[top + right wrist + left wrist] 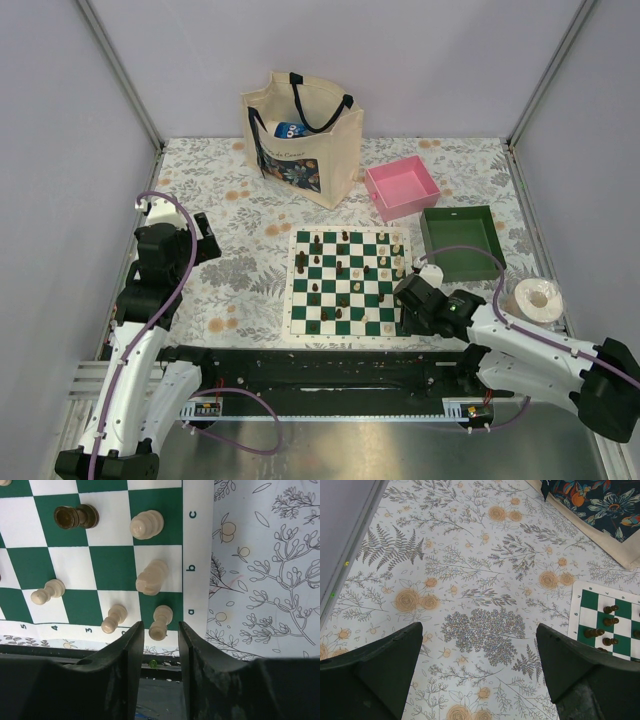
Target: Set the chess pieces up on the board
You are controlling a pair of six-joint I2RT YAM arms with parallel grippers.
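The board [293, 300] lies at the table's middle with dark and cream chess pieces scattered over it. My right gripper [403, 290] hovers over its near right corner. In the right wrist view a cream piece [160, 622] stands on the corner square by the letter a, between the fingers of the right gripper [161, 630], with a gap on each side. Other cream pieces [114, 618] [151, 576] and a dark piece [76, 516] stand nearby on the board [30, 565]. My left gripper [480, 645] hangs open over the flowered cloth, left of the board [590, 600] and its dark pieces [610, 609].
A cream tote bag [300, 135] stands at the back. A pink tray [402, 187] sits behind the board's back right corner and a green tray [461, 242] right of the board, and a white tape roll [538, 298] lies at the far right. A black rail [320, 365] runs along the near edge.
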